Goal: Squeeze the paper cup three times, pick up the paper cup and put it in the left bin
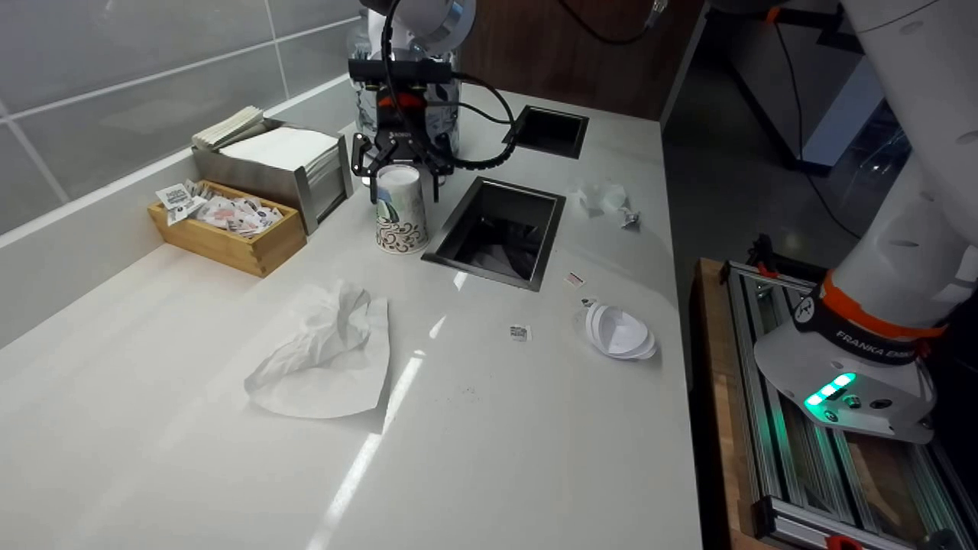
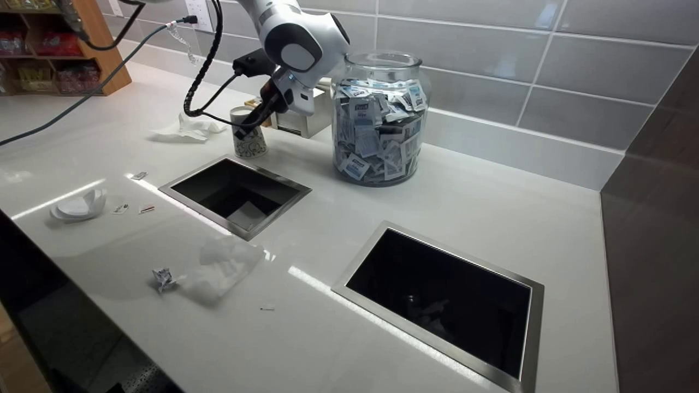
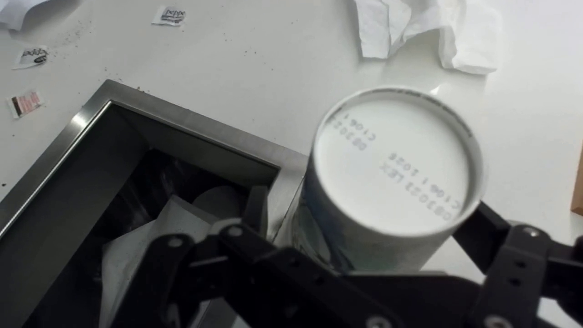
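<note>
Claw [image 1: 405, 192] spread wide, astride upturned paper cup [image 3: 394, 173] | probably light, springy, easily creased; could slip | best pinched mid-wall, below likely stiffer base

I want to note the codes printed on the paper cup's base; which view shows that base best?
The wrist view: the paper cup is upside down, so its base faces the camera and the codes show large, if slightly blurred. Both exterior views show the base only small and slanted, with no readable codes.
</note>
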Controlling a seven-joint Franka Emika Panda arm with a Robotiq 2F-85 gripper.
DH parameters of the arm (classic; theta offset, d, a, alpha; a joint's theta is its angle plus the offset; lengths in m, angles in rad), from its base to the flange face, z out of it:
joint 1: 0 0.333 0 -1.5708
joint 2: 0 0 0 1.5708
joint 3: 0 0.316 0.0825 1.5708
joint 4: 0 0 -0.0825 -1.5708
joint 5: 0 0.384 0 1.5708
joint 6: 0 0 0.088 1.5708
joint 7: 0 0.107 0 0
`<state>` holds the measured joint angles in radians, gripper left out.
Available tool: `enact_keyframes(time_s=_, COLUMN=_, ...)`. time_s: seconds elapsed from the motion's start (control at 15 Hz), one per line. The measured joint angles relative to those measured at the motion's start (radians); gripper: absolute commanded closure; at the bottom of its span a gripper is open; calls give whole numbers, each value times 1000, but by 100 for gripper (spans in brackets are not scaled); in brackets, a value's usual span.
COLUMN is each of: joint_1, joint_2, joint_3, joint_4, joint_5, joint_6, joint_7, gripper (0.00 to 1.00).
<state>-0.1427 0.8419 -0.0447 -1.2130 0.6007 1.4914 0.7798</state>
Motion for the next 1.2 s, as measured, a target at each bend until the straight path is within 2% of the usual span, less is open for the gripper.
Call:
enact_keyframes(time_s=0.4, joint_1=0, joint_2=0, joint_3=-1, joint_4=-2, joint_5=-41, joint_6=0, joint_7=-15, gripper=0)
enact_keyframes(time_s=0.53, joint_1=0, joint_2=0, joint_3=-1, joint_4=-2, joint_5=-43, joint_6=0, joint_7=-21, gripper=27)
enact_keyframes(time_s=0.8, joint_1=-2, joint_2=0, joint_3=-1, joint_4=4, joint_5=-35, joint_6=7, joint_7=-24, gripper=58)
enact_keyframes(time_s=0.87, joint_1=-4, joint_2=-1, joint_3=-1, joint_4=5, joint_5=-32, joint_6=10, joint_7=-24, gripper=62)
enact_keyframes(time_s=1.0, joint_1=-5, joint_2=-1, joint_3=-1, joint_4=5, joint_5=-32, joint_6=11, joint_7=-24, gripper=63)
enact_keyframes(time_s=1.2, joint_1=-5, joint_2=-1, joint_3=-1, joint_4=4, joint_5=-32, joint_6=11, joint_7=-24, gripper=77)
